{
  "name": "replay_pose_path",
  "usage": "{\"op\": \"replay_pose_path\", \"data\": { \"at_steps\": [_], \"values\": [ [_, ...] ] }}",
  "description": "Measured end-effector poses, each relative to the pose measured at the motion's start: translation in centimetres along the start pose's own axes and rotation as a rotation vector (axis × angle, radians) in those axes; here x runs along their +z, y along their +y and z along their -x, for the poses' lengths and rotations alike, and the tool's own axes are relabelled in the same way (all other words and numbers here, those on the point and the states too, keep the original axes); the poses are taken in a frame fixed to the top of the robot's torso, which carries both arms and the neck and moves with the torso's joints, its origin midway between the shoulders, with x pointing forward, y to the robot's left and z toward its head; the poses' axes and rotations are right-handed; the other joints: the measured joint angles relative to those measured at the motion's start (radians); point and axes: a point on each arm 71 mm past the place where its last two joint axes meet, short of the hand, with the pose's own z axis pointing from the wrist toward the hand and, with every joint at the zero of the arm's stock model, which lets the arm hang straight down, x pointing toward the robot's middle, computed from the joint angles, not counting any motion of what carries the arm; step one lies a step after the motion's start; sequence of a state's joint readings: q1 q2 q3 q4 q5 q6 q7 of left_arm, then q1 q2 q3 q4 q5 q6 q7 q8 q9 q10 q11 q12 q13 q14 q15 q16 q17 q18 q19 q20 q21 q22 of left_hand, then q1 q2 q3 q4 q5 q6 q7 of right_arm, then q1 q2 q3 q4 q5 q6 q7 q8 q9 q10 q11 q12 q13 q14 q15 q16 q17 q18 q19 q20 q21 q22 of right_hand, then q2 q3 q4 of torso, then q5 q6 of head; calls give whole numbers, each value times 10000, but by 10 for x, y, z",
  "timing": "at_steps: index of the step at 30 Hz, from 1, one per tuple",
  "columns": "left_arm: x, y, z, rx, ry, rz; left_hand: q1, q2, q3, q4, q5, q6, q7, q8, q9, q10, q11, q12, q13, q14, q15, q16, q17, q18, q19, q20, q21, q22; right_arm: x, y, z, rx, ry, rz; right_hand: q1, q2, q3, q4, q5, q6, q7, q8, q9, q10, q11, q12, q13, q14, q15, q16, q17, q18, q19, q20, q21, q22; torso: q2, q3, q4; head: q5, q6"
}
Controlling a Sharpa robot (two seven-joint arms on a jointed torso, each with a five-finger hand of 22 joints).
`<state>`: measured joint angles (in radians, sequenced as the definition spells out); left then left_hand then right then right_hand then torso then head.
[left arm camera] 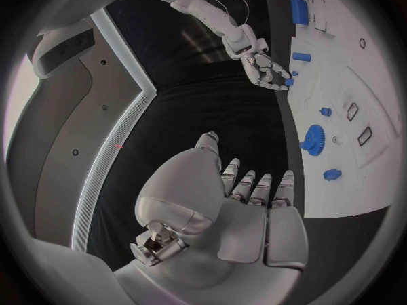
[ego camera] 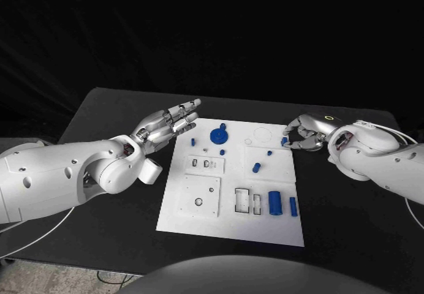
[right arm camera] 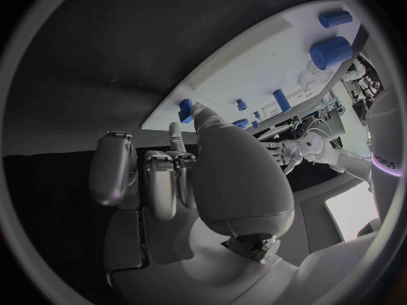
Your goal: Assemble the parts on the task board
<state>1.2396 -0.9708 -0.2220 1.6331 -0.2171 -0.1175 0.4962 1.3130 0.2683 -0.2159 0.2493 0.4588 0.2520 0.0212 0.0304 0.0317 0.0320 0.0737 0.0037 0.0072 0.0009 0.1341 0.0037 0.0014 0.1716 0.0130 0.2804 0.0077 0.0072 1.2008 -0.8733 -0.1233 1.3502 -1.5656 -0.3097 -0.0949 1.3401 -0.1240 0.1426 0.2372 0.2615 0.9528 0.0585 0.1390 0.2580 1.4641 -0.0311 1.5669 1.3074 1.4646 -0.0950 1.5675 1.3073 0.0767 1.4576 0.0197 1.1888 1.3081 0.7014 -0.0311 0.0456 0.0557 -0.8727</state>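
Several blue parts point(ego camera: 275, 203) dot white task board point(ego camera: 199, 223).

I count one white task board point(ego camera: 231, 229) lying on one black counter point(ego camera: 353, 214). On that board I count nine blue parts in all. One is a toothed gear point(ego camera: 218, 135), the only one of its kind. Two are cylinders lying side by side, a thick one point(ego camera: 275, 203) and a slimmer one point(ego camera: 293, 206). One is a short slanted peg point(ego camera: 256, 166). Five are small stubs: the first point(ego camera: 193, 142), the second point(ego camera: 223, 152), the third point(ego camera: 269, 152), the fourth and the fifth. There are two sets of fingers: my left fingers point(ego camera: 181, 116) and my right fingers point(ego camera: 296, 130).
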Motion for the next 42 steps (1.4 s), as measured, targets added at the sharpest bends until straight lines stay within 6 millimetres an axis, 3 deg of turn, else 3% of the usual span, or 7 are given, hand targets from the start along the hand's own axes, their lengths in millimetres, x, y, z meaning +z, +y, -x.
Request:
{"op": "replay_pose_path", "data": {
  "at_steps": [17,25,36,42],
  "values": [
    [1,1,0,-28,51,50,41,41,29,-29,38,0,0,0,0,0,0,0,0,0,0,0,1,-1,0,0,0,0,1,3,-5,29,119,55,53,53,1,-138,-140,188,-49,86,139,0,0,0,0,0,0,0,8,0,0,0,-40,-2,12,-5,-6,-20,0],
    [1,2,0,-32,57,74,41,41,29,-29,38,0,0,0,0,-1,-1,0,0,0,0,0,1,-1,0,0,0,0,2,4,-5,33,132,72,278,279,166,-445,451,629,-125,395,430,0,0,0,-1,0,0,0,7,1,-38,-37,-101,-3,14,-5,-6,-27,0],
    [1,2,0,-31,61,115,41,41,29,-29,87,0,0,0,0,-1,-1,0,0,0,70,0,2,-1,0,0,0,0,3,6,-4,99,-30,78,380,388,260,-567,544,859,-213,577,630,2,-72,0,-1,37,-37,0,6,0,-37,-37,-101,-5,13,-2,-6,-18,0],
    [0,2,2,-22,30,144,41,41,29,-29,87,0,0,0,0,-1,-1,0,-1,0,71,0,2,-1,0,0,0,0,3,9,-3,224,-253,146,325,467,249,-579,600,927,-175,628,660,1,-72,0,-1,37,-37,0,5,0,-37,-37,-101,-5,12,-2,-12,28,0]
  ]
}}
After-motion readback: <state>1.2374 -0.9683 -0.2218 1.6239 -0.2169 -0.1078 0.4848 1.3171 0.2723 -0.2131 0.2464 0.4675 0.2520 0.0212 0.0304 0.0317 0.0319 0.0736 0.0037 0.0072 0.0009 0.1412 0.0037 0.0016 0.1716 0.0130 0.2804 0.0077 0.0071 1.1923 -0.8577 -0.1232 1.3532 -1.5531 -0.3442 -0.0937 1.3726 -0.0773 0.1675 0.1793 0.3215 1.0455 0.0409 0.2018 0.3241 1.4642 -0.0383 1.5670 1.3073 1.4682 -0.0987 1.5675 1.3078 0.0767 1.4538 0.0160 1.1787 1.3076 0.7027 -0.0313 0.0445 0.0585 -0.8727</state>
